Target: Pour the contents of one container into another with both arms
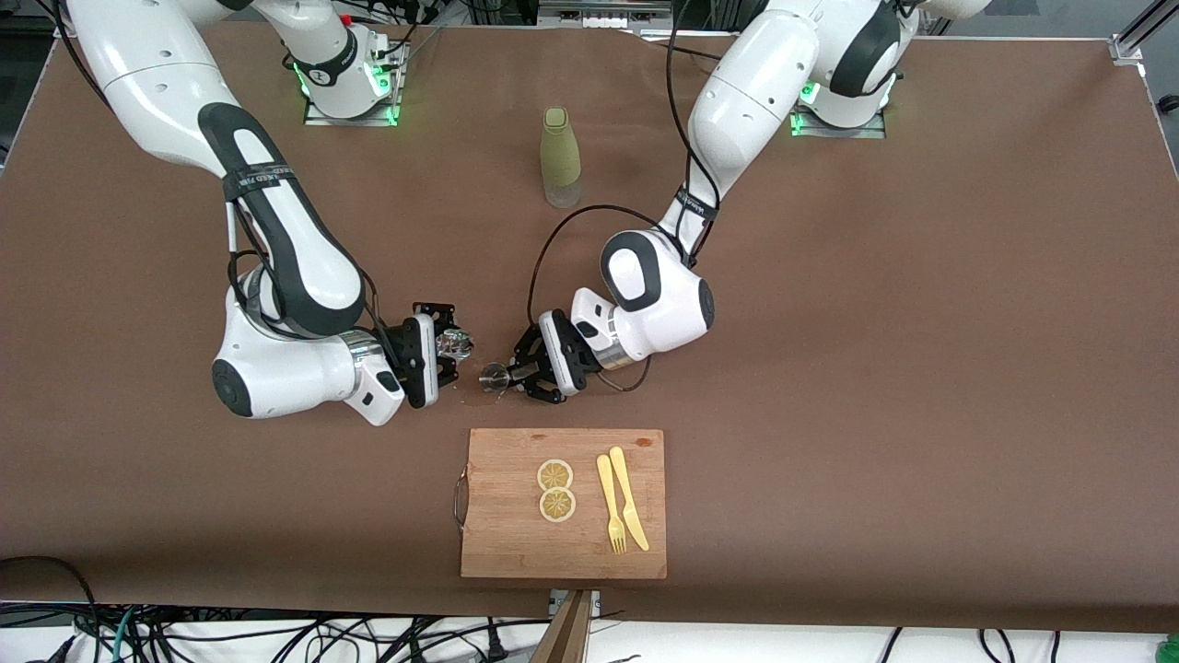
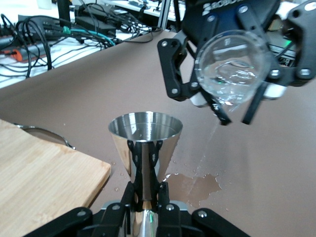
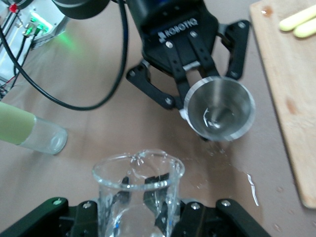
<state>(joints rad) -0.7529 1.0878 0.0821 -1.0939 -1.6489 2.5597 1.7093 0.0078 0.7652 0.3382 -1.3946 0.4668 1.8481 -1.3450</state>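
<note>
Right gripper [image 1: 449,345] grasps the tilted beaker [image 2: 232,66]; left gripper [image 1: 516,373] grasps the jigger [image 2: 144,143]. Water misses, forming a puddle [image 2: 195,186]; we should bring spout over rim.

We see a polished metal cup [image 2: 145,136], mirror-bright outside and brushed within, pinched by the matt black plastic fingers [image 2: 144,168] of the left gripper [image 1: 516,373]. The right gripper [image 1: 449,354] clamps a clear, glossy glass beaker [image 3: 138,190], wet inside. Both arms wear smooth, glossy white shells with black bands. The table [image 1: 921,368] is covered in a matt brown cloth-like sheet, with a shiny wet puddle [image 2: 195,186] on it. The cutting board [image 1: 516,543] is pale grained wood with a metal handle [image 1: 458,502]. The fork [image 1: 610,502] and knife [image 1: 629,497] look like smooth yellow plastic. The bottle [image 1: 560,155] has a matt green sleeve over clear glass.
</note>
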